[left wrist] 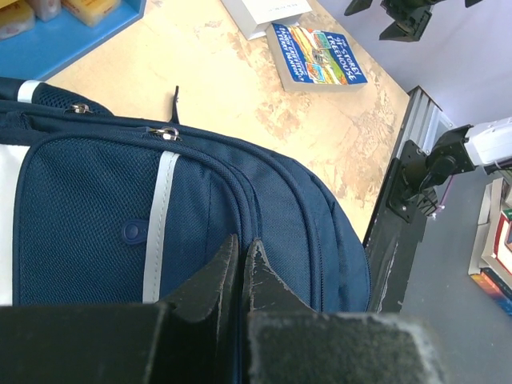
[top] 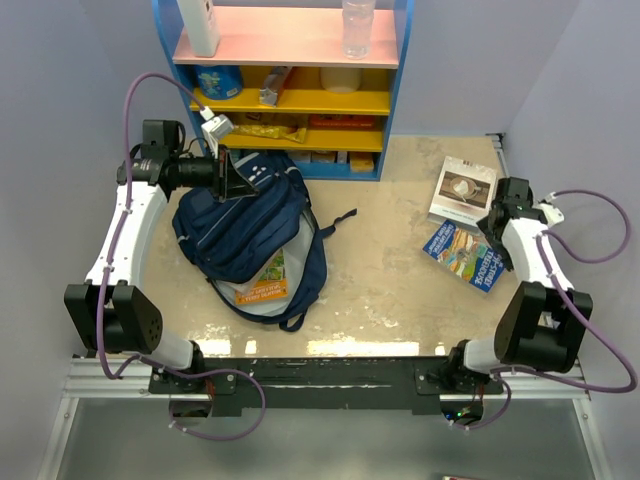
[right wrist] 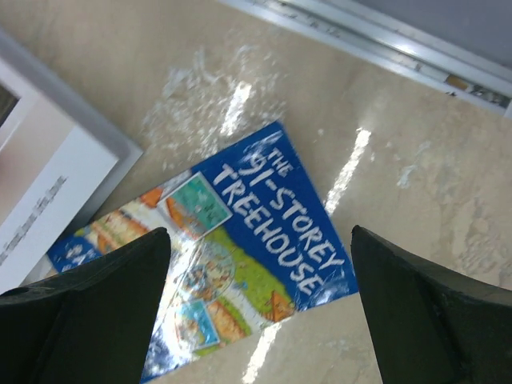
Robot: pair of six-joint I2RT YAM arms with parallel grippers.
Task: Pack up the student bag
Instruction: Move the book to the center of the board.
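Note:
The student bag (top: 245,235), a navy backpack with a light stripe, lies left of the table's middle with its main compartment open toward the near edge. An orange and green book (top: 265,283) shows inside. My left gripper (top: 232,176) is shut on fabric at the bag's far top edge; the left wrist view shows its jaws (left wrist: 242,240) pressed together over the bag (left wrist: 96,208). My right gripper (right wrist: 260,232) hangs open just above a blue "91-Storey Treehouse" book (right wrist: 240,256), touching nothing. That book (top: 462,255) lies at the right, under the right gripper (top: 495,226).
A white-covered book (top: 463,188) lies just beyond the blue one, also in the right wrist view (right wrist: 48,176). A blue shelf unit (top: 285,95) with yellow and pink boards holds bottles and packets at the back. A metal rail (right wrist: 384,40) edges the table.

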